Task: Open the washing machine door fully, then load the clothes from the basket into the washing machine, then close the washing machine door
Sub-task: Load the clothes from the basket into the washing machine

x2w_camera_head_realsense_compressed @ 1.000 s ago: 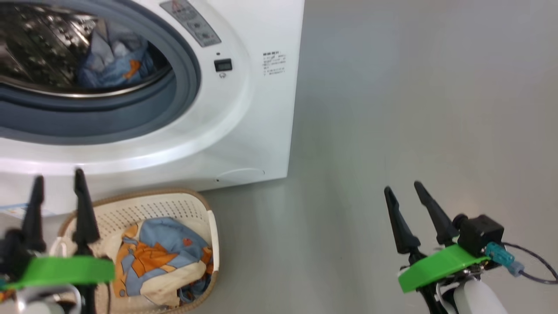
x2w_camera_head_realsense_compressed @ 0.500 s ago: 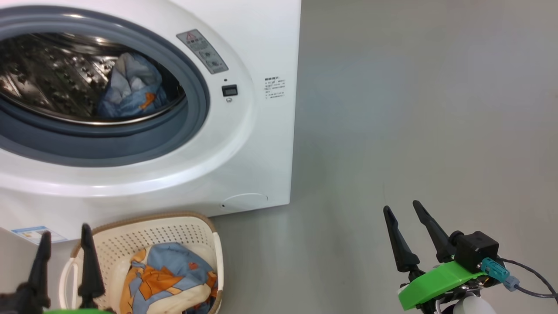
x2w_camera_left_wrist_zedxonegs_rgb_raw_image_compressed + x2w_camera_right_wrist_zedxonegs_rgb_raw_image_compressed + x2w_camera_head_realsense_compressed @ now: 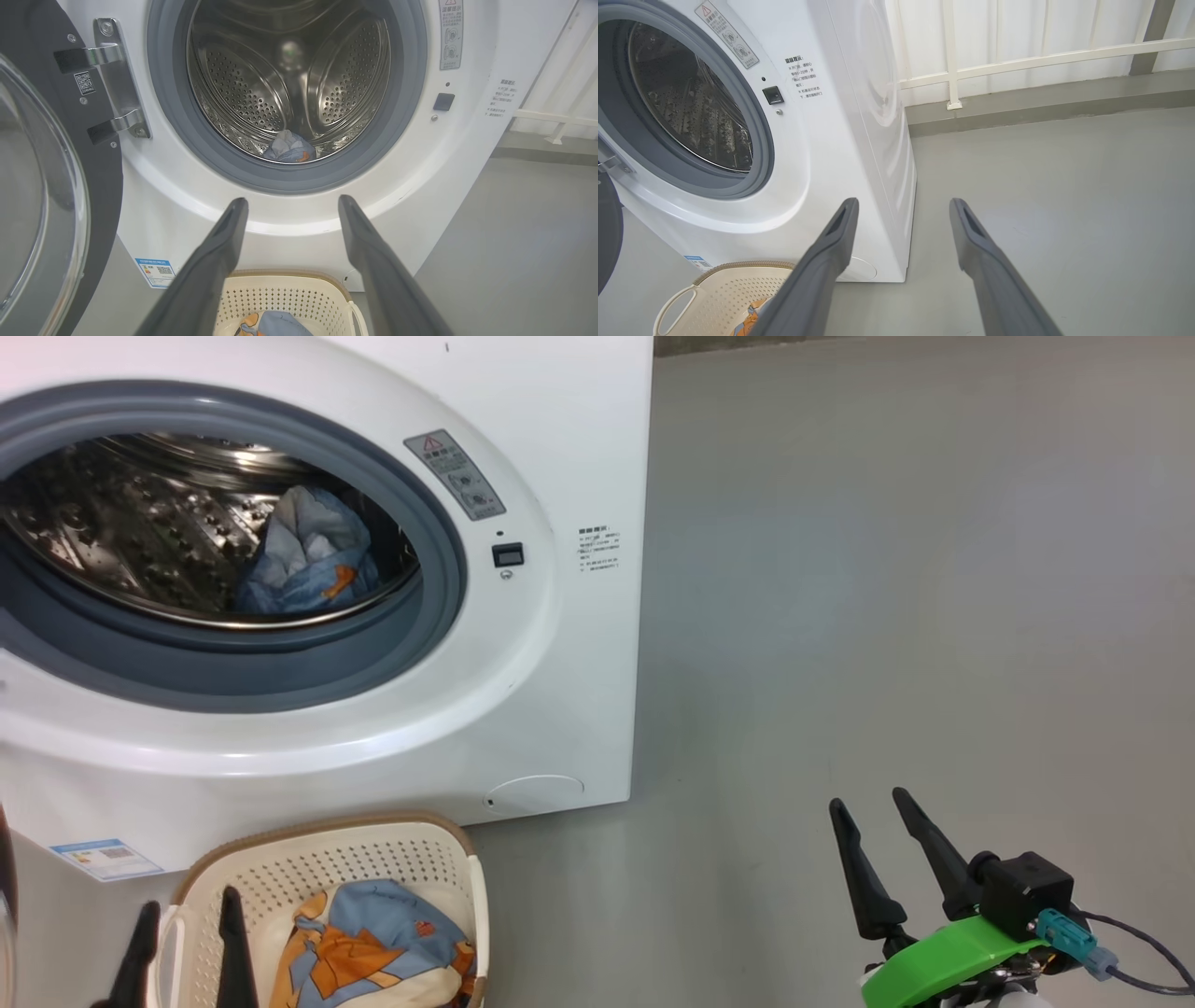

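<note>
- Left hand (image 3: 189, 896): the two dark fingers are spread wide, with nothing between them and nothing held. It sits at the lower left of the head view, fingers rising in front of the left side of the basket (image 3: 373, 868).
- Left wrist view: the same fingers point at the white front of the washing machine (image 3: 560, 429), just below its opening. The basket rim lies between them at the bottom edge.
- Right hand (image 3: 868, 797): fingers are equally wide apart and empty. It hovers over bare grey floor (image 3: 887, 569), well apart from the basket and to the right of the machine.
- The basket stands on the floor just in front of the machine's lower front, near the small round flap (image 3: 534, 795).
- Clothes (image 3: 373, 952): a crumpled bundle of blue, orange and cream lying inside the basket.
- Blue garment (image 3: 303, 560): a separate piece with white and a spot of orange. It rests at the bottom of the steel drum (image 3: 243, 93), just behind the blue-grey rubber ring (image 3: 439, 607).
- Washing machine door (image 3: 107, 196): swung open on its metal hinge (image 3: 117, 79) at the left edge of the left wrist view, black rim and clear bowl in sight.
- A blue label (image 3: 107, 859) is low on the machine front, left of the basket.
- A white railing (image 3: 1017, 51) runs along the wall behind the machine.
</note>
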Tool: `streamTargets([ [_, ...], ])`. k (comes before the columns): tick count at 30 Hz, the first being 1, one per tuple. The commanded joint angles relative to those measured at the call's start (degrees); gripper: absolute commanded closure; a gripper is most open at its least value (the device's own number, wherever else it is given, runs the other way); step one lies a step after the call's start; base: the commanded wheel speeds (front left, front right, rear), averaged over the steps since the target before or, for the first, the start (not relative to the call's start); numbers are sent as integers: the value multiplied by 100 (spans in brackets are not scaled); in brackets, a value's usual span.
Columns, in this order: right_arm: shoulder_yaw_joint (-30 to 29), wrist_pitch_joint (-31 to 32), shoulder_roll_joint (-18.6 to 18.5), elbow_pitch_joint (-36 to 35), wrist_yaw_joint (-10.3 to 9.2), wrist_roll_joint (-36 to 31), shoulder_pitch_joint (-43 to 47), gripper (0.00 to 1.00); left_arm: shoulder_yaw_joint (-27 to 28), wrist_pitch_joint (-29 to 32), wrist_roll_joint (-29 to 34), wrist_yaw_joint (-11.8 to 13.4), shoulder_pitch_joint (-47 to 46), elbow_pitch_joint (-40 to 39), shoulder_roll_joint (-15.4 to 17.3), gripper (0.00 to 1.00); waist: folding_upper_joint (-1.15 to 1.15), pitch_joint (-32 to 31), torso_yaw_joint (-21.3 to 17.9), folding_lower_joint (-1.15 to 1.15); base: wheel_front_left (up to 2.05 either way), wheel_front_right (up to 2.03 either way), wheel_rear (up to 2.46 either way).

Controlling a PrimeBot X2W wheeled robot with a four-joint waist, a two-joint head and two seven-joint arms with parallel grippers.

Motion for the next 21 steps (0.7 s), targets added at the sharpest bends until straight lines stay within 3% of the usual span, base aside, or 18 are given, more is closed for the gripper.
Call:
streamTargets([
  [1, 109, -28, 12, -158, 9, -61, -20, 0, 131, -36, -47, 58, -31, -154, 39, 0, 0, -38, 15, 0, 0, 0, 0],
  [13, 42, -28, 12, -228, 9, -32, 55, 0, -99, -36, -113, 293, 252, -276, 38, 0, 0, -139, 45, 0, 0, 0, 0],
  [21, -28, -28, 12, -272, 9, -53, 79, 0, -170, -36, -155, 320, 235, -255, 38, 0, 0, -107, 89, 0, 0, 0, 0],
])
